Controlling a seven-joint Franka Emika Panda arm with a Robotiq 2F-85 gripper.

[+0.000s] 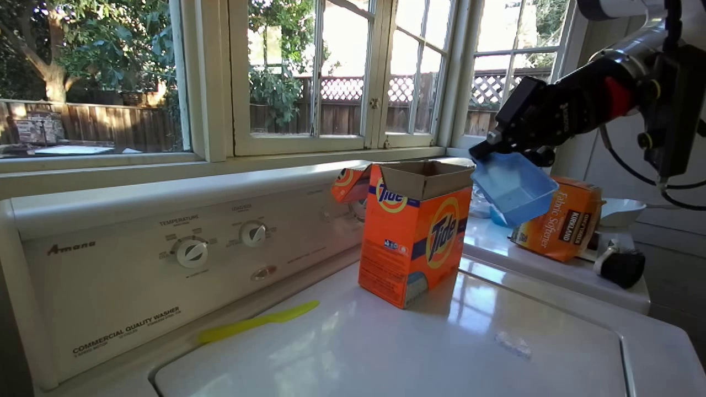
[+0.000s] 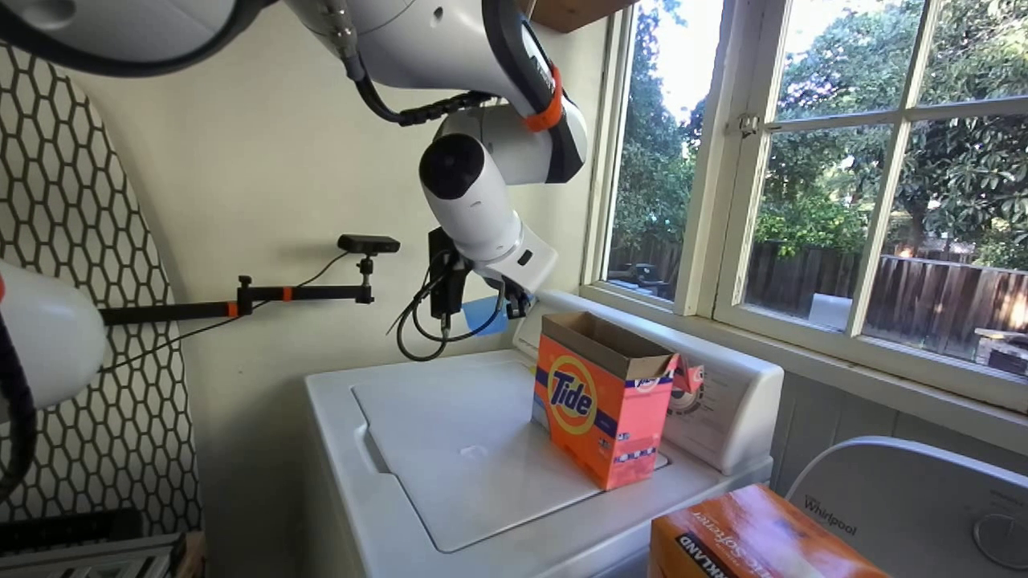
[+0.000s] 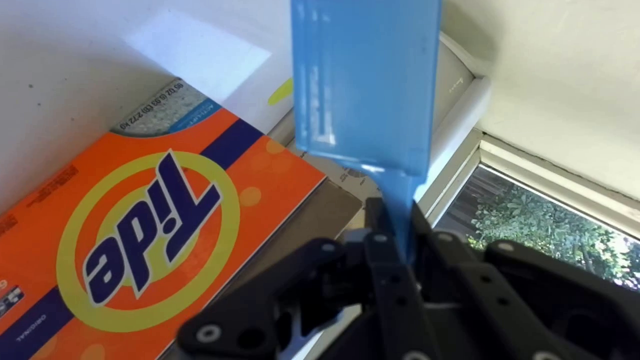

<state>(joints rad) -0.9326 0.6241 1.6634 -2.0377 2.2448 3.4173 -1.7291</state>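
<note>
My gripper point(image 3: 397, 220) is shut on the handle of a translucent blue scoop point(image 3: 365, 85). In an exterior view the scoop point(image 1: 515, 184) hangs tilted from the fingers, clear of the white surface below. Close by stands an orange Tide box point(image 1: 413, 237), upright on the washer lid with its top open and a flap folded outward. Seen from the wrist, the Tide box point(image 3: 150, 240) lies to the left of the scoop. What the box contains is hidden. In another exterior view the arm covers most of the gripper, and only part of the blue scoop point(image 2: 479, 315) shows.
A yellow-green utensil point(image 1: 259, 322) lies by the washer's control panel point(image 1: 298, 220). White powder point(image 1: 514, 345) marks the lid. Beyond the Tide box are an orange fabric softener box point(image 1: 560, 220), a white bowl point(image 1: 622, 211) and a dark brush-like object point(image 1: 620, 267). Windows line the wall behind.
</note>
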